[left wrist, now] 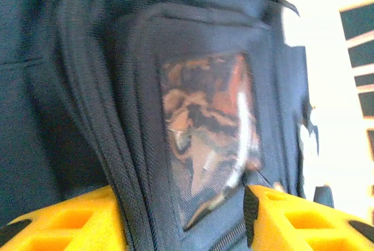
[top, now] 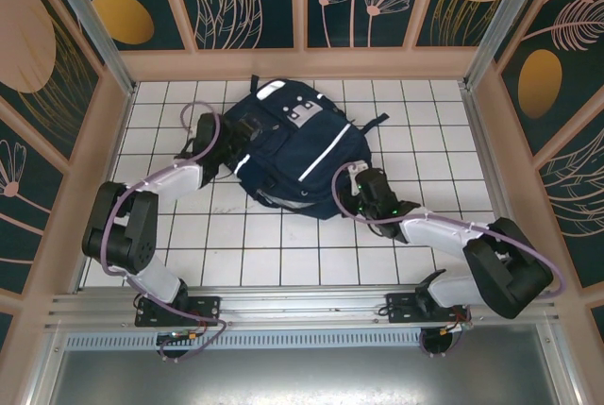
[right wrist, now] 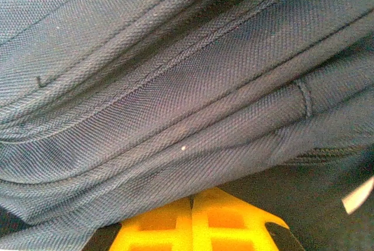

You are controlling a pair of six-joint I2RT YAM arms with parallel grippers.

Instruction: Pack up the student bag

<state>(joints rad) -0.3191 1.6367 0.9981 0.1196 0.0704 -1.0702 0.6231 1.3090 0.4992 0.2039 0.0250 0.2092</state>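
At the centre of the white tiled table (top: 415, 122), toward its far edge, you find the student bag (top: 302, 145) lying flat, with its white label end pointing away from the arm bases. Its white reflective stripe (top: 319, 164) runs diagonally across the upper face.

Left arm: the left gripper (left wrist: 184, 198) sits against the bag's left side, near the far end. In the left wrist view, the yellow fingers (left wrist: 70, 219) stand well apart, about half open. A raised fold of navy fabric lies between them, carrying a translucent panel (left wrist: 207, 134) with an orange-brown pattern behind it. You cannot tell whether the pads press on this fold.

Right arm: the right gripper (right wrist: 193, 195) sits at the bag's near right edge. In the right wrist view, its two yellow fingers (right wrist: 158, 227) meet along a centre seam, fully closed. Navy fabric passes directly over the fingertips. You cannot tell whether any fabric is pinched between them.

Both arms reach inward from the near edge, one on each side of the bag.
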